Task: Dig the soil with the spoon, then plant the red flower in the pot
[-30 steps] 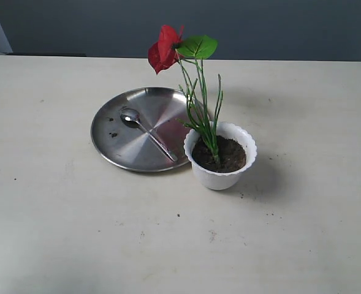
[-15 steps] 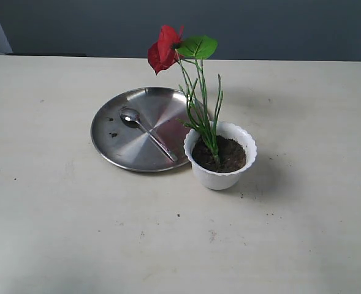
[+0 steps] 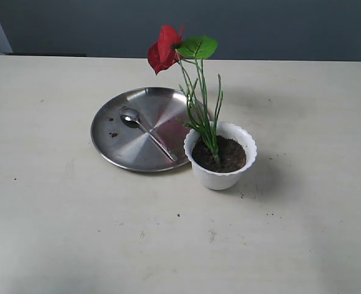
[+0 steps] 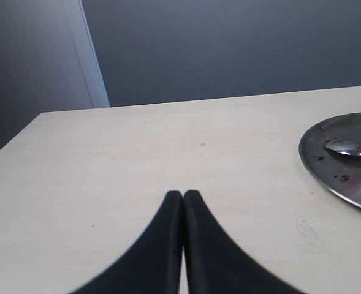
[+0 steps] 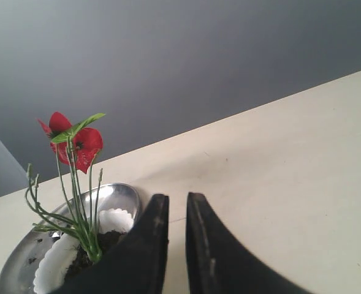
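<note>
The red flower (image 3: 163, 49) stands upright in the white pot (image 3: 220, 177), its green stems set into the dark soil (image 3: 232, 154). The spoon (image 3: 146, 131) lies on the steel plate (image 3: 116, 147) left of the pot. Neither gripper shows in the exterior view. In the left wrist view, my left gripper (image 4: 183, 193) is shut and empty over bare table, with the spoon (image 4: 349, 148) and plate (image 4: 327, 165) far off to one side. My right gripper (image 5: 178, 197) stands narrowly open and empty beside the pot (image 5: 114, 219) and flower (image 5: 82, 142).
A few soil crumbs (image 3: 113, 134) lie on the plate, and more crumbs (image 3: 269, 214) dot the table near the pot. A dark wall runs behind the table's far edge (image 3: 278, 59).
</note>
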